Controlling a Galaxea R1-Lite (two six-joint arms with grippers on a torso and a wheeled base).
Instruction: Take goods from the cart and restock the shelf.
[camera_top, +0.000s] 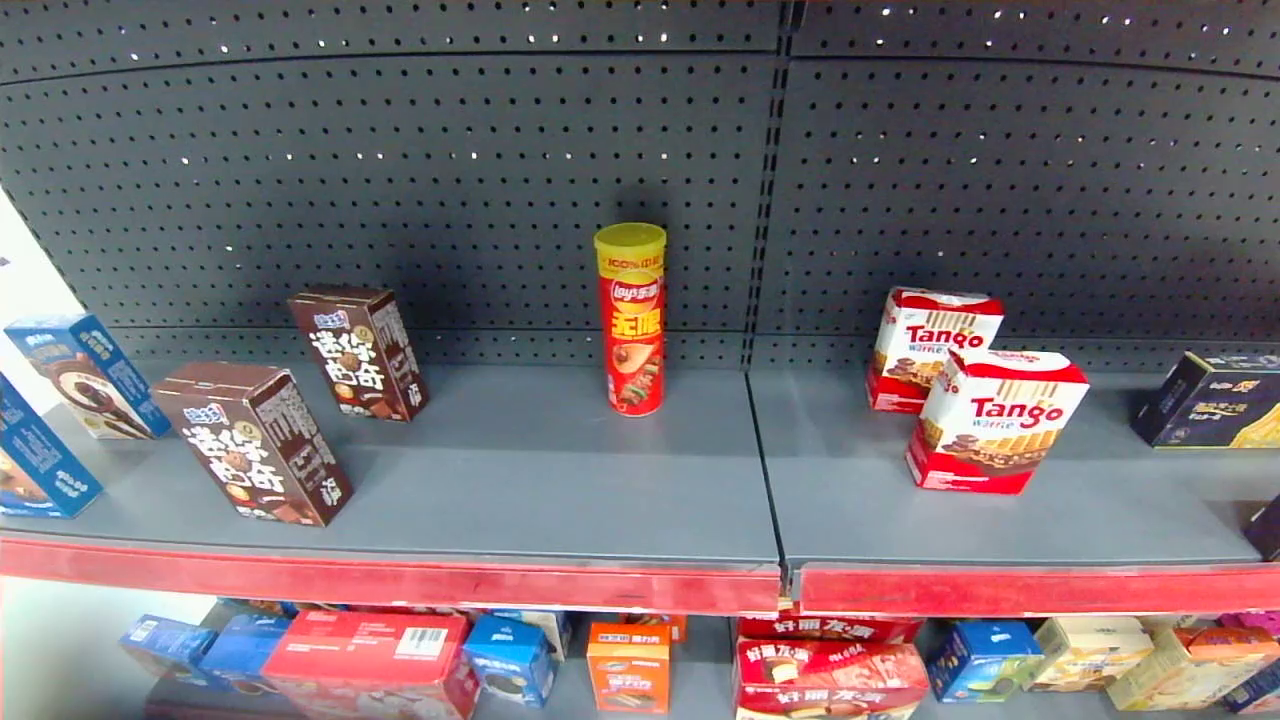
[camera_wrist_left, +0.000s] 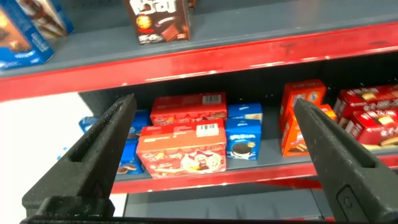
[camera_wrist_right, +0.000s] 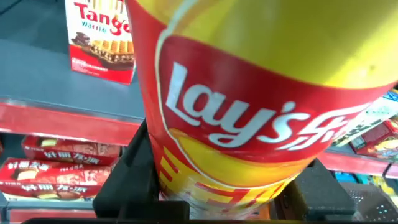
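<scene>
Found right gripper (camera_wrist_right: 224, 193) with fingers (camera_wrist_right: 134, 174) clenched on a can (camera_wrist_right: 249, 93), held before the front edge of the shelf (camera_top: 560, 480). Noted left gripper (camera_wrist_left: 214, 106) with fingers (camera_wrist_left: 93, 155) released, facing boxes (camera_wrist_left: 186, 143) below. Recorded second can (camera_top: 631, 318) upright near the back edge, mid-length.

Grey shelf (camera_top: 560, 480) holds snack boxes (camera_top: 255, 440) and an upright can (camera_top: 630, 320).

Front wafer box (camera_top: 995, 420), upright on the shelf (camera_top: 560, 480): landmark. Second wafer box (camera_top: 930, 345): just behind it, to its left. Dark box (camera_top: 1205, 400): to its right. Nearer brown box (camera_top: 255, 440) and rear brown box (camera_top: 358, 350): well to its left. Blue boxes (camera_top: 85, 375): farther left. Red carton (camera_top: 370, 660) and orange box (camera_top: 627, 668): one tier below, to its left.
</scene>
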